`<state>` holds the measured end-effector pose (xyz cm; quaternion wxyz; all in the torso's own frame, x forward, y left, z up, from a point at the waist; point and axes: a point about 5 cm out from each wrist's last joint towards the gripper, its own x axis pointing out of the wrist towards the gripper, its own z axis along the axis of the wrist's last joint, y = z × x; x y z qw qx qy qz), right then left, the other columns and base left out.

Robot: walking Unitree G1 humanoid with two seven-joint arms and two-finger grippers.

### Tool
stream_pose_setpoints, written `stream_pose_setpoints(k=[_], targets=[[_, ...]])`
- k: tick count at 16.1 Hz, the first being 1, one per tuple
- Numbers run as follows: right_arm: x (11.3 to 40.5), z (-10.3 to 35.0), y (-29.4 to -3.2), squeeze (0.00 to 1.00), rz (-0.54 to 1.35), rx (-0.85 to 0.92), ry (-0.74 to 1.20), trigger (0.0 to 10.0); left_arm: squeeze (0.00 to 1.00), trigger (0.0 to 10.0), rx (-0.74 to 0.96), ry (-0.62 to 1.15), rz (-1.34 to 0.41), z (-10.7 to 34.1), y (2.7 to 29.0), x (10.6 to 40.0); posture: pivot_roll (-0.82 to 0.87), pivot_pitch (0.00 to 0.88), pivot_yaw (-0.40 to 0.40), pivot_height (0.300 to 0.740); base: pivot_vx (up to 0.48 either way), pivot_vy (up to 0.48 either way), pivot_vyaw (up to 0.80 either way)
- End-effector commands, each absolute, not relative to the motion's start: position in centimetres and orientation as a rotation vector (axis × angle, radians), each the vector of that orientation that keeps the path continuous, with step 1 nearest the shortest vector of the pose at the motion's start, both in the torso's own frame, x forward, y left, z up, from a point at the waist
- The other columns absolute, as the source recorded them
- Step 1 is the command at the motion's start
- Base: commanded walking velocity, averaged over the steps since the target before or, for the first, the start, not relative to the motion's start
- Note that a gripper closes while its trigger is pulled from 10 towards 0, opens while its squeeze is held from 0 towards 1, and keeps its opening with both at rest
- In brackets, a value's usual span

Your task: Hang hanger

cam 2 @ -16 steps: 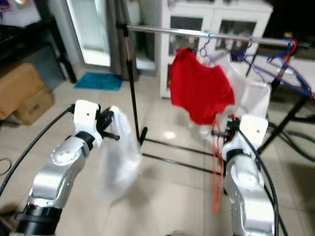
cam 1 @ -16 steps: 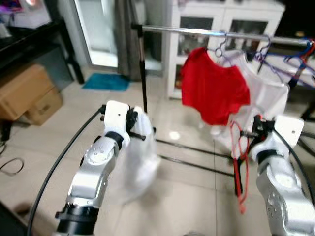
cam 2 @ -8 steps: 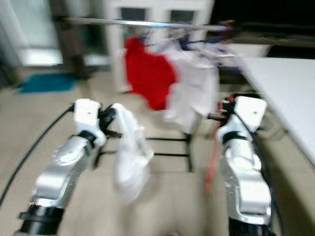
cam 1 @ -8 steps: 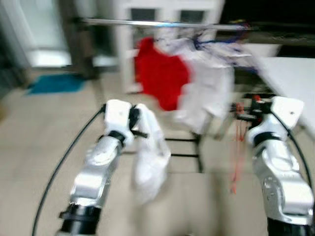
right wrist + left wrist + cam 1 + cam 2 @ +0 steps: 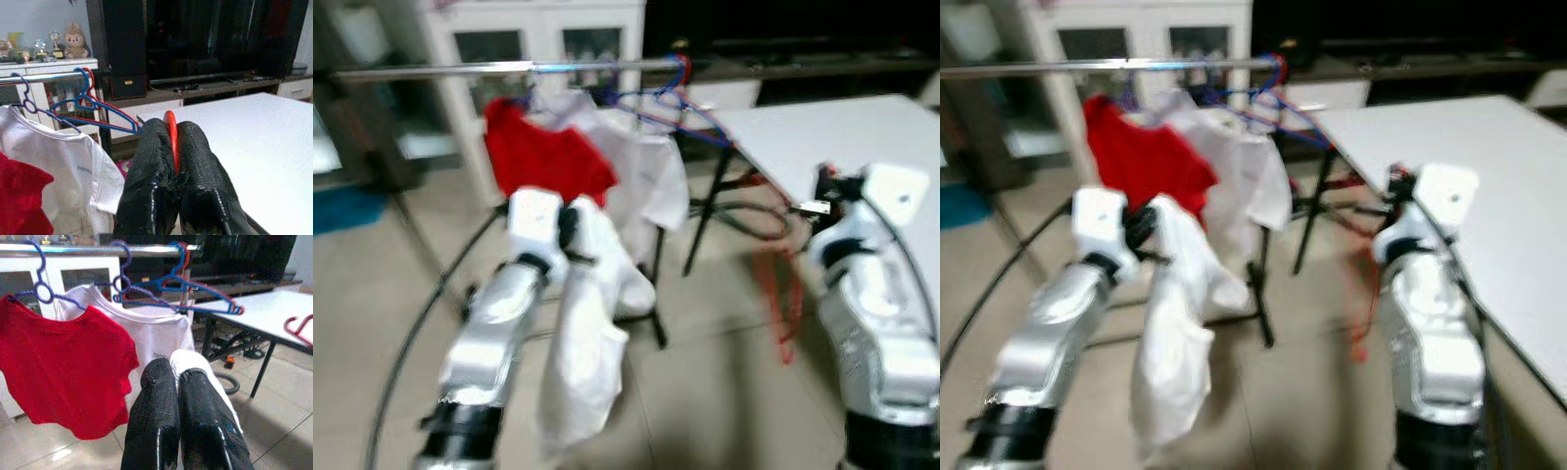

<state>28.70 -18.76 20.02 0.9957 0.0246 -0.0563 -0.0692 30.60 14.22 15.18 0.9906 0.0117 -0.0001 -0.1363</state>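
Blurred head views, so fine detail lost there; sharper from the wrists. Left pincer (image 5: 177, 382) clamped tight on a limp white cloth garment (image 5: 587, 343), which hangs down past the silver arm toward the tiled floor (image 5: 724, 392) and hides most of what lies behind it. Right pincer (image 5: 172, 142) closed on a thin red plastic hanger (image 5: 170, 128), held out over the edge of the white surface (image 5: 244, 127); hanger's lower loop a red smear (image 5: 781, 294) dangling beside the right arm, shape hard to make out. Ahead, a silver metal clothes rail (image 5: 98, 250) carrying a red t-shirt (image 5: 63, 362) on a purple hanger (image 5: 41, 289), a white t-shirt (image 5: 156, 333) just beside it, and bare blue hangers (image 5: 186, 296) with a red one behind. Small dark print on the white t-shirt's chest (image 5: 157, 354), too small to read. White glass-door cabinet (image 5: 538, 49) behind the rail, black rack legs (image 5: 656, 294) partly hidden by hanging clothes. Plush toy and small trophies (image 5: 73, 44) on a shelf.
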Motion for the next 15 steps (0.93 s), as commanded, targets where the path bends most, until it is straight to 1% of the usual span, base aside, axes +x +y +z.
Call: stream_pose_setpoints(k=[1, 3, 5, 7, 10, 12, 13, 15], targets=[[28.7, 20.1, -19.7, 0.00, -0.172, 0.040, -0.110, 10.0, 0.00, 10.0, 0.014, -0.035, -0.305, 16.1, 13.3, 30.8, 0.04, 0.000, -0.017, 0.740, 0.345, 0.000, -0.80], [28.8, 20.7, -19.9, 0.00, -0.183, 0.041, -0.127, 10.0, 0.00, 10.0, 0.017, -0.040, -0.307, 16.3, 13.3, 30.9, 0.04, 0.000, -0.014, 0.740, 0.341, 0.000, -0.80], [29.0, 22.4, -21.1, 0.00, -0.231, 0.037, -0.181, 10.0, 0.00, 10.0, 0.019, -0.054, -0.331, 16.8, 13.2, 31.1, 0.04, 0.000, -0.007, 0.740, 0.343, 0.000, -0.80], [29.0, 23.1, -21.7, 0.00, -0.251, 0.032, -0.205, 10.0, 0.00, 10.0, 0.020, -0.061, -0.342, 17.0, 13.1, 31.1, 0.03, 0.000, -0.002, 0.740, 0.339, 0.000, -0.80], [28.9, 23.3, -22.5, 0.00, -0.276, 0.022, -0.211, 10.0, 0.00, 10.0, 0.018, -0.073, -0.348, 17.5, 12.9, 31.6, 0.03, 0.000, 0.005, 0.740, 0.342, 0.000, -0.80], [28.8, 22.8, -22.5, 0.00, -0.274, 0.020, -0.188, 10.0, 0.00, 10.0, 0.009, -0.087, -0.342, 18.1, 13.2, 32.2, 0.03, 0.000, 0.005, 0.740, 0.334, 0.000, -0.80], [28.8, 22.5, -22.3, 0.00, -0.262, 0.018, -0.174, 10.0, 0.00, 10.0, 0.009, -0.093, -0.343, 18.4, 13.3, 32.4, 0.03, 0.000, 0.018, 0.740, 0.322, 0.000, -0.80], [28.6, 21.7, -21.8, 0.00, -0.240, 0.016, -0.146, 10.0, 0.00, 10.0, -0.014, -0.122, -0.347, 19.5, 13.3, 33.0, 0.03, 0.000, 0.018, 0.740, 0.317, 0.000, -0.80]])
